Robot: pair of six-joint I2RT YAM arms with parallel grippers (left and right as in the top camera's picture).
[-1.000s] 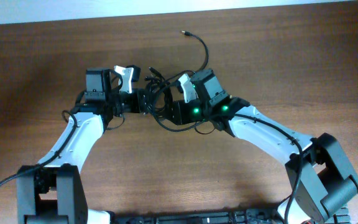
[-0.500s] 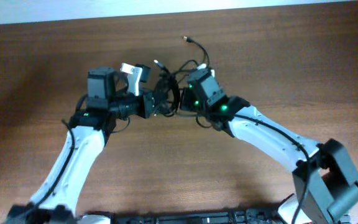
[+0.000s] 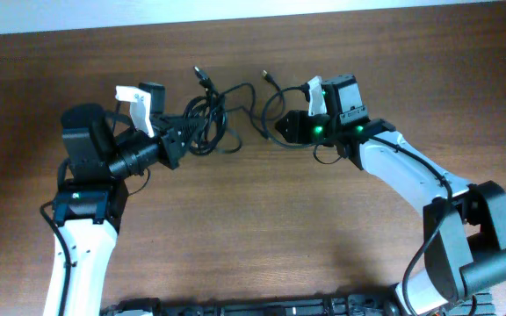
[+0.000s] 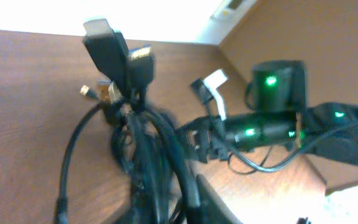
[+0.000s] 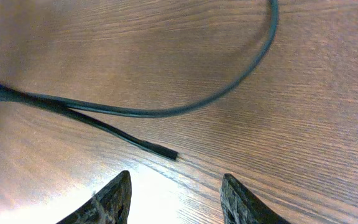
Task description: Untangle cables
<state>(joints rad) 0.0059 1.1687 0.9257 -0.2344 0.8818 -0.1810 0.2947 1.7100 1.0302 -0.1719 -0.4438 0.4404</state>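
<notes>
The cables are a tangle of thin black cords at the back middle of the wooden table. My left gripper is shut on the left part of the bundle. In the left wrist view the cords rise from the jaws, with black and gold plug ends on top. A loose loop runs right toward my right gripper. The right gripper is open and empty just above the table. A curved cord and a cord tip lie in front of it.
The wooden table fills the view, with a pale wall strip along its back edge. The right arm with green lights shows in the left wrist view. Both arm bases sit at the front edge.
The left gripper has pulled left with the bundle. The right gripper has let go, opened and moved right. The cables are spread wider.
</notes>
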